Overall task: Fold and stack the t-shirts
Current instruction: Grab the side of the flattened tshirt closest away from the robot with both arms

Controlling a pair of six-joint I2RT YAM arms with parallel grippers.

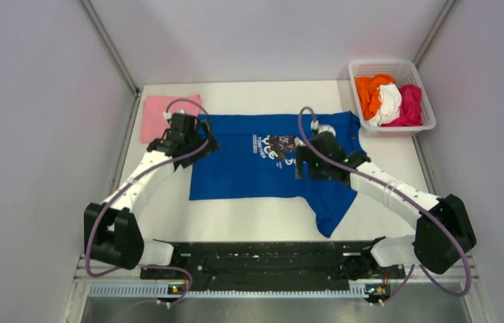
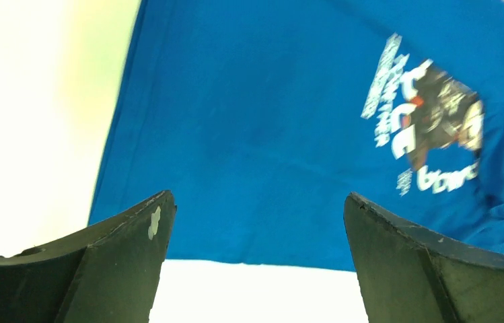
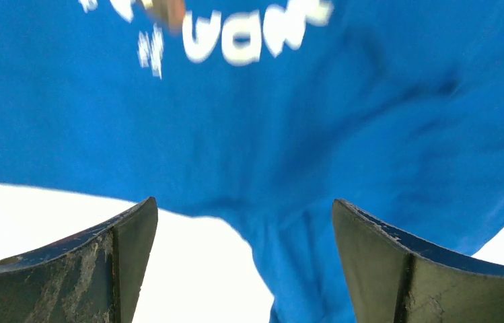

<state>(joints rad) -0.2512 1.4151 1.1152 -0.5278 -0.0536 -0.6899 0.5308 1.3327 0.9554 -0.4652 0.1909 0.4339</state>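
Observation:
The royal-blue t-shirt (image 1: 249, 171) lies spread flat mid-table, print (image 1: 277, 145) up, one sleeve (image 1: 333, 214) reaching toward the near edge. My left gripper (image 1: 202, 147) is open and empty over the shirt's left edge; in the left wrist view it (image 2: 259, 225) hovers above the blue cloth (image 2: 249, 121) and its hem. My right gripper (image 1: 304, 167) is open and empty over the chest, right of the print; in the right wrist view it (image 3: 245, 229) is above the sleeve (image 3: 303, 269). A folded pink t-shirt (image 1: 160, 114) lies at the back left.
A white lattice basket (image 1: 378, 63) at the back right holds orange (image 1: 370, 91), white (image 1: 389, 104) and magenta (image 1: 410, 104) t-shirts. Grey walls close in the table on the left, back and right. A black rail runs along the near edge (image 1: 262, 259).

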